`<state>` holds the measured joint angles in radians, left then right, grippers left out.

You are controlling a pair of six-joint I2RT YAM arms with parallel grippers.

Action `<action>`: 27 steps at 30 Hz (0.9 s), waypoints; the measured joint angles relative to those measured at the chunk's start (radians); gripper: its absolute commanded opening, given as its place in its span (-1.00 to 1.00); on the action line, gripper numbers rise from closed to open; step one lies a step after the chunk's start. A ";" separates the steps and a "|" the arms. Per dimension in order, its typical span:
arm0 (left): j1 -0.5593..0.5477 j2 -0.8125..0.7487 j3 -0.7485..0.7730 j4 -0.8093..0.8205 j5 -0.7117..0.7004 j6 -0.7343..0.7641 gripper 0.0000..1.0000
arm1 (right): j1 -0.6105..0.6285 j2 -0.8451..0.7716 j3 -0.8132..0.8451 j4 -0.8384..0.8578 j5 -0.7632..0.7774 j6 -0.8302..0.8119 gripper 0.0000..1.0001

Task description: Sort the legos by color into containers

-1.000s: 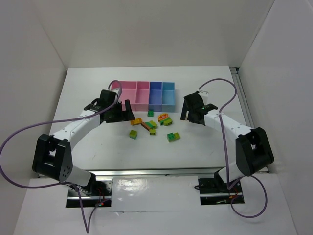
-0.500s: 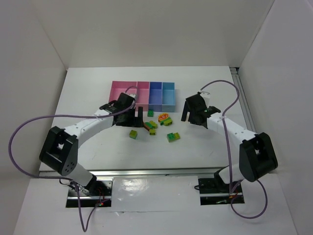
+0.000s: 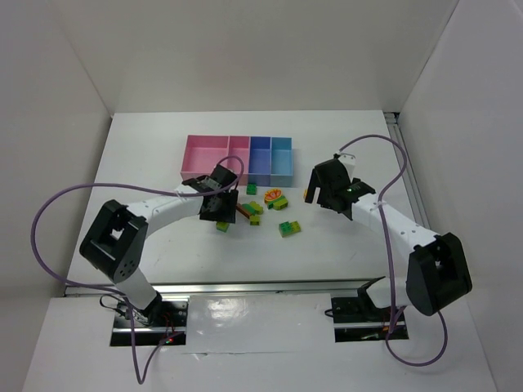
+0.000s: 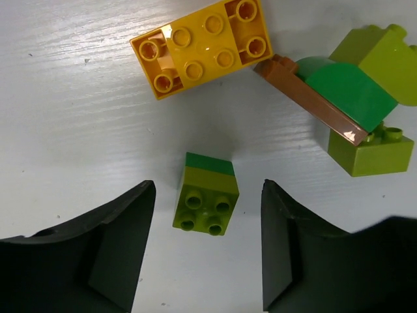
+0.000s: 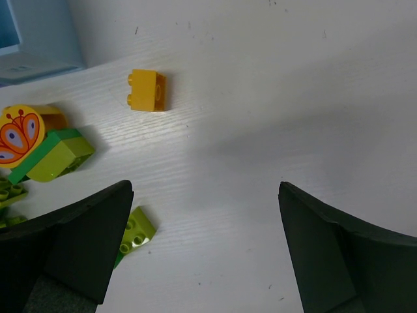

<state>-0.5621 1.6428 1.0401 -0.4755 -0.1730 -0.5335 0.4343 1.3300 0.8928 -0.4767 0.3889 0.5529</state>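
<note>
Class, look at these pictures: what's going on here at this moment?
The legos are to be sorted by colour, and the bins look empty. The left tool stands open around a yellow-green brick on the table, not touching it. The right tool hangs open and empty near an orange-yellow brick.

No writing can be read; a round brick point(image 5: 16, 138) bears a butterfly picture.

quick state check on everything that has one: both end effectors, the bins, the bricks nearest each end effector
left end effector, open, straddling a brick without touching it
yellow-green brick, lying loose, not gripped
right end effector, open, empty
containers, all four look empty
small orange-yellow brick, lying loose, untouched
</note>
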 measured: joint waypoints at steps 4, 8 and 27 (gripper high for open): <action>-0.003 0.023 -0.001 0.001 -0.015 0.002 0.16 | 0.000 0.000 -0.006 -0.005 0.000 0.000 1.00; -0.003 0.026 -0.014 0.003 -0.026 0.002 -0.03 | 0.000 0.001 -0.007 -0.005 0.000 0.000 1.00; 0.069 -0.120 0.138 -0.041 0.453 0.144 -0.99 | 0.000 -0.113 -0.094 0.123 -0.341 -0.168 1.00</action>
<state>-0.4927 1.5230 1.1786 -0.5163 0.2798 -0.3897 0.4343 1.2167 0.7990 -0.3538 0.0475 0.3851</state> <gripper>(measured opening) 0.342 0.999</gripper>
